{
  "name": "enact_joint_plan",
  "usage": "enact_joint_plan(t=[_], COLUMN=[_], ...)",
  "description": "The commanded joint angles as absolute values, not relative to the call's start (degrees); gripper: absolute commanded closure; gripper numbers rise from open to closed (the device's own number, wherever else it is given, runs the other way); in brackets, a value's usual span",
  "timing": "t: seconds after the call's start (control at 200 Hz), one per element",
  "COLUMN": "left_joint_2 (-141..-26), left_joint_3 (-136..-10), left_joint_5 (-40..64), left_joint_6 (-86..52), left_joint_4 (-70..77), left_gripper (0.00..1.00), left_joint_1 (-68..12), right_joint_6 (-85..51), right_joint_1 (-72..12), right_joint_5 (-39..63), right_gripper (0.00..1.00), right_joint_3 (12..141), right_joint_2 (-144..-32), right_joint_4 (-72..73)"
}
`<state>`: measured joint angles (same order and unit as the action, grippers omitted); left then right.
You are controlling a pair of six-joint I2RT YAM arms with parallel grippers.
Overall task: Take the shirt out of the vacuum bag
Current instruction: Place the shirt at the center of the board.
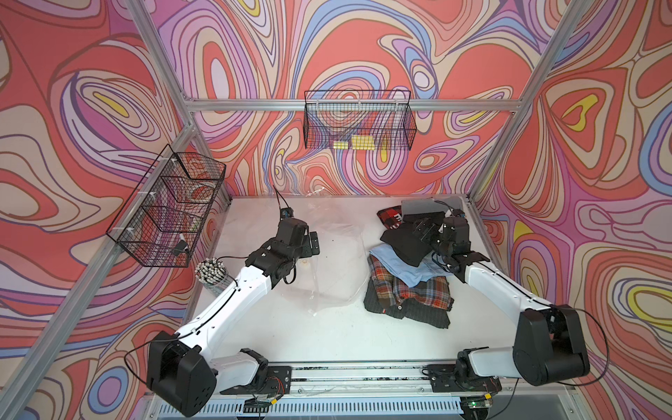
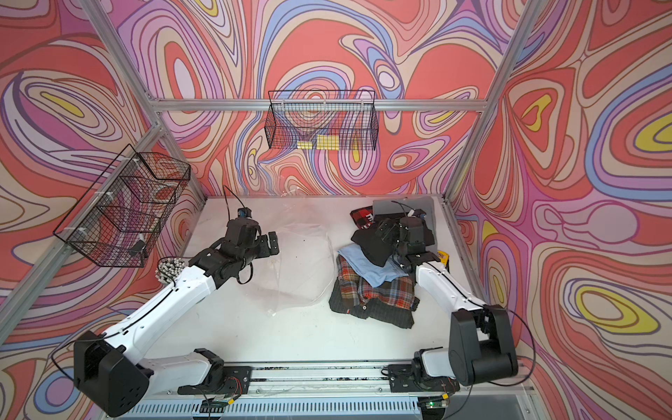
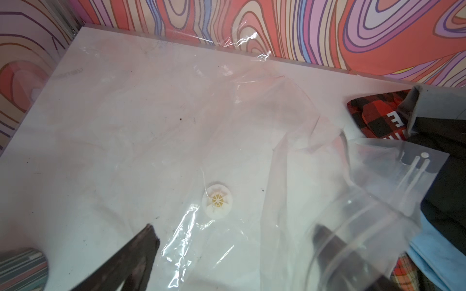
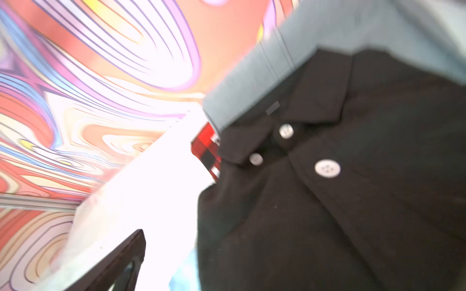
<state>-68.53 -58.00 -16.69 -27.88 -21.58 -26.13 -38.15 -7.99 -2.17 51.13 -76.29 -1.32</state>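
Your left gripper (image 1: pixel 315 243) and right gripper (image 1: pixel 422 232) both gape open, so the black shirt (image 1: pixel 402 249) lies free on the right clothes pile (image 1: pixel 407 294), outside the vacuum bag (image 1: pixel 338 262)

A black wire basket (image 1: pixel 358 120) on the back rail holds yellow items (image 1: pixel 362 142); another basket (image 1: pixel 167 207) hangs left, above a cup of sticks (image 1: pixel 212 272).

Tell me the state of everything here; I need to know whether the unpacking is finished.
Vacuum bag: empty, lying crumpled on the table.
Black shirt: out of the bag, draped on the clothes pile.
Left gripper: open, over the bag.
Right gripper: open, at the black shirt.
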Motion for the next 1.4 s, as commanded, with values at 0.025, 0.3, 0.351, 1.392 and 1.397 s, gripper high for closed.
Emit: enact_joint_plan(t=[0.025, 0.3, 0.351, 1.392, 1.397], left_joint_2=[-59.3, -57.9, -59.0, -58.7, -58.9], left_joint_3=[-49.7, -49.9, -51.3, -30.2, -30.2], left_joint_5=[-20.4, -14.6, -14.5, -28.0, -27.5], left_joint_6=[-30.7, -30.7, -30.3, -2.5, -2.7], left_joint_4=[-8.0, -8.2, -10.1, 19.5, 19.5], left_gripper=[0.01, 0.01, 0.01, 0.01, 0.01], left_joint_1=[-25.6, -25.8, -25.9, -17.9, -17.6], right_joint_6=[-33.0, -34.2, -35.4, -20.1, -19.6], right_joint_1=[-8.6, -8.5, -8.6, -9.0, -9.0], right_joint_5=[-5.7, -3.5, -3.5, -23.3, -23.5], right_gripper=[0.02, 0.02, 0.02, 0.02, 0.02], right_joint_3=[55.1, 50.4, 48.8, 53.3, 53.0], right_joint_2=[-71.0, -66.1, -64.1, -66.2, -66.2], right_joint_4=[-11.4, -15.3, -15.8, -10.2, -9.7])
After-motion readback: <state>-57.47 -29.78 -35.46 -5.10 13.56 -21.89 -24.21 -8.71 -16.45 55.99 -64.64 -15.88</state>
